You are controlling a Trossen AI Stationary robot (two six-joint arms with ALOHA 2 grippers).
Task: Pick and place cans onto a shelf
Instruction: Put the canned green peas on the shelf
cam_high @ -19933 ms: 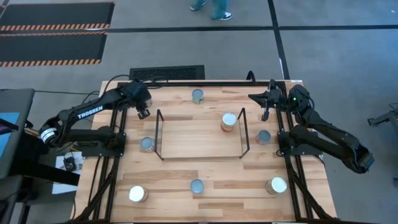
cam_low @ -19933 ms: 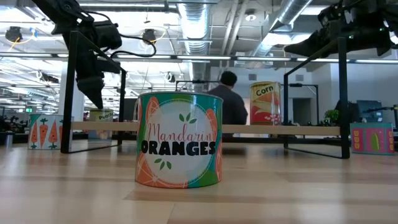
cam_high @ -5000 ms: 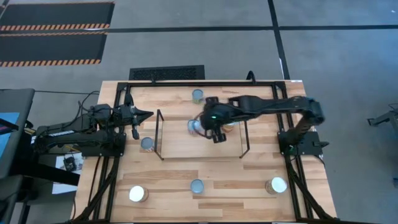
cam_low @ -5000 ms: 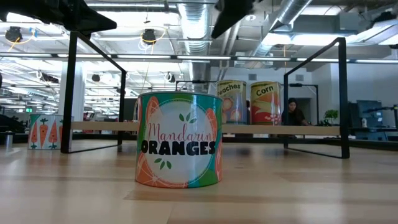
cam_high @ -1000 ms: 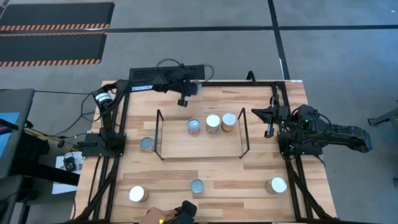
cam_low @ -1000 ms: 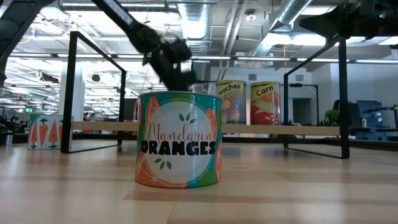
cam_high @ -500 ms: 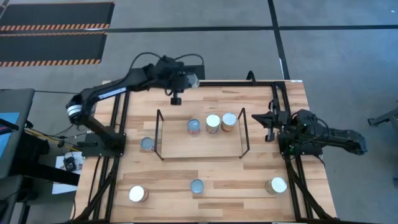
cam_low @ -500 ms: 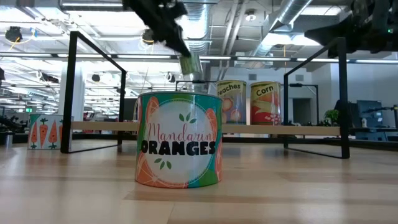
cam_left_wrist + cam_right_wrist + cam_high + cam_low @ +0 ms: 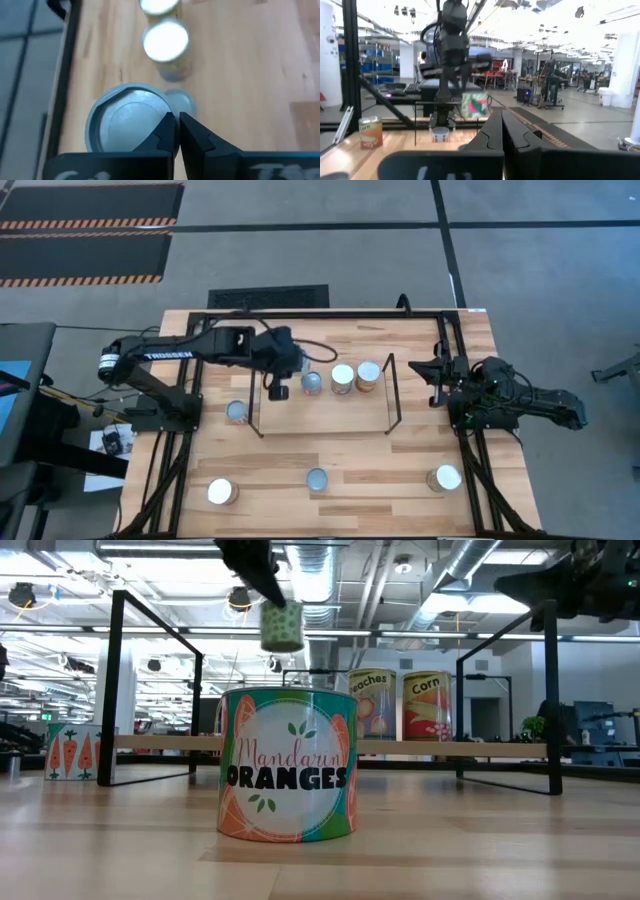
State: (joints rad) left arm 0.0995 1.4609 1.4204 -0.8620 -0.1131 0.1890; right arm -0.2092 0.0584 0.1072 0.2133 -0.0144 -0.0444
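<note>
My left gripper [image 9: 275, 387] hangs over the left end of the shelf [image 9: 258, 395], shut on a small can with a green label [image 9: 282, 627] and a silver-blue top [image 9: 125, 125]. The right wrist view shows the same can [image 9: 474, 106] in the air. Three cans stand in a row on the shelf: a silver-blue top [image 9: 313, 383] and two whitish tops [image 9: 343, 378] [image 9: 368, 375]. My right gripper [image 9: 432, 370] waits shut at the table's right edge, touching nothing. My left gripper pinches the can's top rim [image 9: 162, 131] at one side of the lid, between its two fingers. The fingers come from above, slanting down. The can hangs below them, nearly upright and clear of both table and shelf.
Loose cans stand on the table at the left [image 9: 237, 412], near left [image 9: 220, 492], near middle [image 9: 317, 479] and near right [image 9: 445, 477]. The oranges can [image 9: 288, 765] fills the middle of the low view. A black frame [image 9: 300, 313] edges the table.
My left gripper has lifted the small can off the table's far edge. It has carried it up and toward the near edge, to a place over the shelf's left end. The wrist has rolled on the way. The can hangs clear.
</note>
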